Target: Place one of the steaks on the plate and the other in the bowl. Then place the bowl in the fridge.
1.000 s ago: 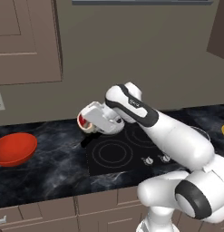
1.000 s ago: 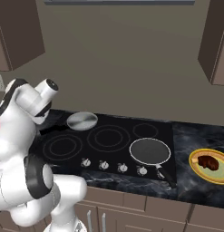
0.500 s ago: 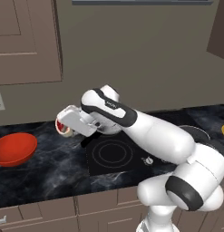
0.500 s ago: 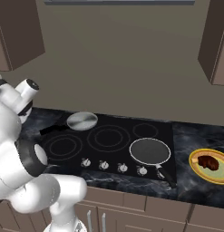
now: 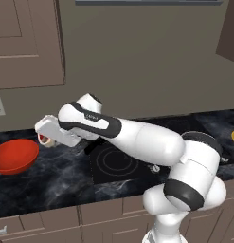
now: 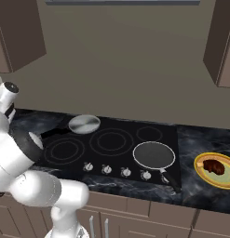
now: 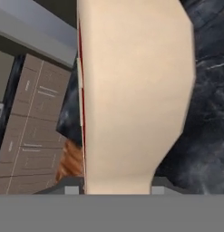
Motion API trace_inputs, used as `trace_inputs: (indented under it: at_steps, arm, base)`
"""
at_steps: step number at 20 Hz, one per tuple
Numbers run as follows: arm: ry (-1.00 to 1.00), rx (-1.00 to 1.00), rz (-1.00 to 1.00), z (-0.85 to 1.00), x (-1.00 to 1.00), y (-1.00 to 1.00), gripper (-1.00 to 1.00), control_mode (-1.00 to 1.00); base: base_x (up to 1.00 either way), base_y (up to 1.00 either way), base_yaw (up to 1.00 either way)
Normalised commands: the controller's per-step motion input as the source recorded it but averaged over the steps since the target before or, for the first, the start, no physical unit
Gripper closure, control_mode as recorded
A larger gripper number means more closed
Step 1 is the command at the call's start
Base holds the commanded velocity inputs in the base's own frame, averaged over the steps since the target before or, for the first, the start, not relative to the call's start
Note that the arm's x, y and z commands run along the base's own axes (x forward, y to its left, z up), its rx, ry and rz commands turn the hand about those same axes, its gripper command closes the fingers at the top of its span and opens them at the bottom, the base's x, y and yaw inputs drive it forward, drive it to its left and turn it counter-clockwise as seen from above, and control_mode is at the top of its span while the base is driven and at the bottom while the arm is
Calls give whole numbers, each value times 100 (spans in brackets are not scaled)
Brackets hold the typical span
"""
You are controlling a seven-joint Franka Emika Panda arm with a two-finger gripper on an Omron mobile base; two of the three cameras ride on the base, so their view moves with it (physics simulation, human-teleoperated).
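The jaws were clamped on a steak (image 7: 136, 90), its cream fat rim facing the hand camera, and the gripper (image 5: 45, 138) hung above the dark marble surface (image 5: 52, 182) just right of the red-orange bowl (image 5: 14, 155) near its left end. The other steak (image 6: 214, 166) lay on the yellow plate (image 6: 200, 168) at the surface's right end, beyond the stovetop (image 6: 111, 144) with its frying pan (image 6: 153, 155).

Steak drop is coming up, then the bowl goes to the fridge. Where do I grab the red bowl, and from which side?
Probably by the rim, from above, with one finger inside and one outside: the bowl sits upright and is wide and shallow, too broad to span, with no handle. Take the rim on its right, the side that faces the arm, so the wrist need not cross over the bowl.
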Motion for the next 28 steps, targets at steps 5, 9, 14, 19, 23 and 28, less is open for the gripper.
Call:
trace_inputs:
  at_steps: [5, 9, 14, 19, 23, 28]
  arm:
    - [1, -5, -7, -1, 3, 62, 100, -100]
    - [4, -4, -9, -3, 14, 41, 100, -100]
    - [3, -8, -15, -14, 16, 22, 100, -100]
    - [3, -11, -16, -14, 21, 29, 100, -100]
    - [12, -5, -14, 0, 33, 46, 100, -100]
    - [18, -6, -11, -7, 37, 48, 100, -100]
  base:
    - [0, 0, 0]
    - [0, 0, 0]
    - [0, 0, 0]
    - [0, 0, 0]
    - [0, 0, 0]
    - [0, 0, 0]
